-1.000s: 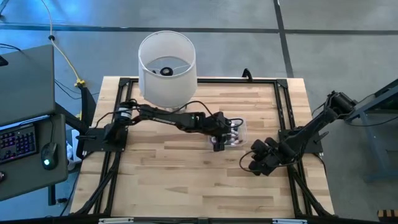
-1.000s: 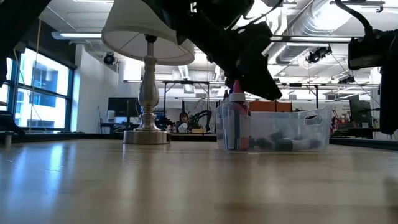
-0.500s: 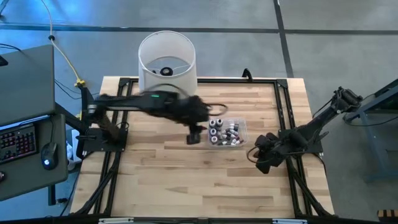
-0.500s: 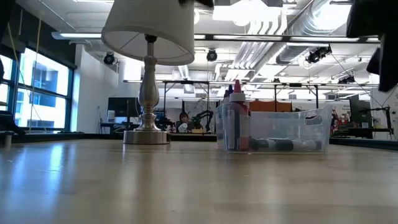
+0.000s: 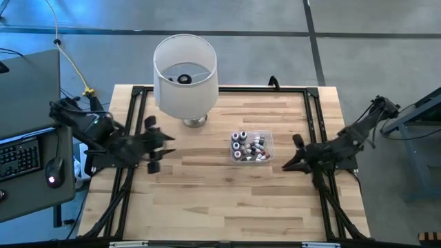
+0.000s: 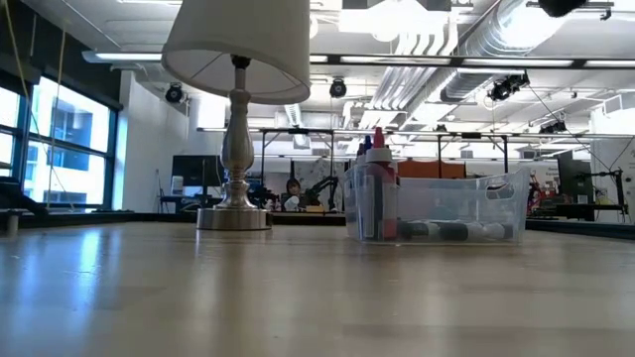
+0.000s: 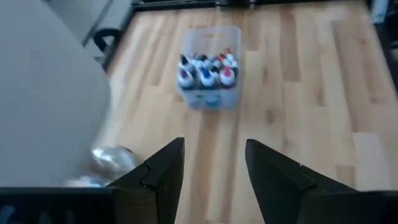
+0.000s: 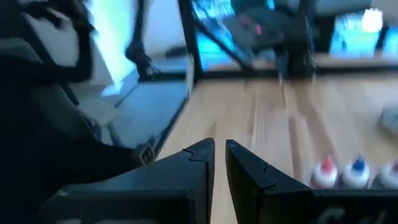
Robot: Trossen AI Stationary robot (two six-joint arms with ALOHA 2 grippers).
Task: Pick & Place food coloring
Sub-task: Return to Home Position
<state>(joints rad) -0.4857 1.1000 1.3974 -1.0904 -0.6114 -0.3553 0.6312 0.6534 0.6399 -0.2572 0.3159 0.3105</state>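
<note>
Wooden table (image 5: 227, 200). Left gripper (image 7: 213, 149) hangs over the table's left side, well apart from the bin, fingers partly open, nothing held. Right gripper (image 8: 219, 148) sits at the right edge, fingers almost together with only a thin slit, empty. Mid-table between them is the clear bin (image 5: 269, 146), with the food coloring bottles (image 5: 247, 147) inside, some upright, some lying flat. Behind it, the lamp (image 5: 185, 69). Far back in the room, a person (image 6: 293, 188).

Bright, even overhead light; ceiling strips (image 6: 397, 20) and window (image 6: 62, 139) glare in the low view, a pale sheen lies on the table (image 6: 109, 283), shadows soft
</note>
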